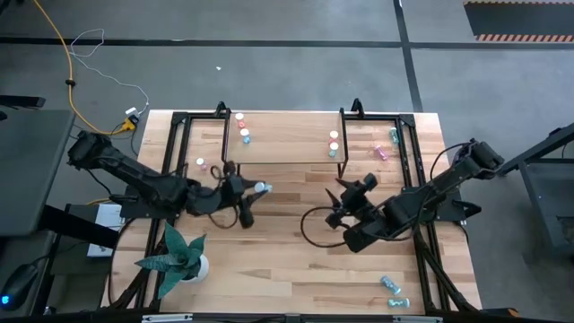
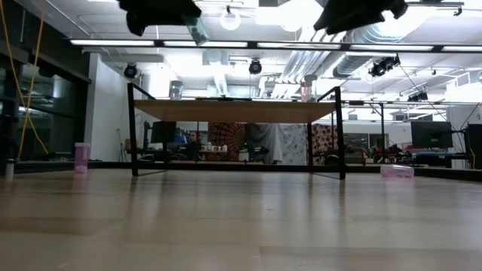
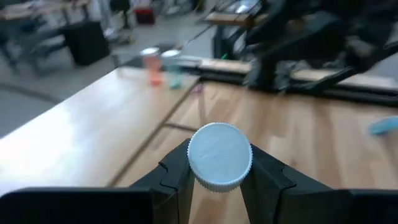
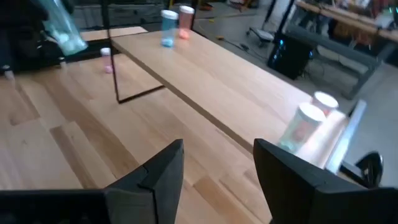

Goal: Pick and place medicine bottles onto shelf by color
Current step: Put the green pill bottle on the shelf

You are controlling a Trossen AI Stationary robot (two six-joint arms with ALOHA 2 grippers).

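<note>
two dark fingers of the left gripper (image 3: pixel 219 177) pinch a teal bottle (image 1: pixel 261 188) just under its white cap (image 3: pixel 219 155), and that's the whole grip: narrow contact on a smooth round body. it hangs in the air in front of the shelf (image 1: pixel 287 144), near its left end, not yet over the top. the risk is plain: if the bottle twists between the fingers on the way across, it arrives tilted and tips on release, and a rolling bottle on that light wood top would go straight into the ones already standing there.

over on the other side, the right gripper (image 4: pixel 214 168) has its fingers spread wide with nothing between them, hovering above the worktop (image 1: pixel 287 260) in front of the shelf's right end. both arms are close to the middle here, so a careless swing from either could bring them together.

on the shelf's left end a red-orange and a teal bottle stand close together (image 1: pixel 243 133); the right end carries another small cluster (image 1: pixel 334 144). setting the held teal one down beside its colour means threading in next to neighbours, and a low approach could clip the shelf's front edge or knock one over. a pink bottle (image 1: pixel 381 152) lies on the worktop by the right legs, and two teal ones (image 1: pixel 393 294) sit at the near right corner, still to collect.
</note>
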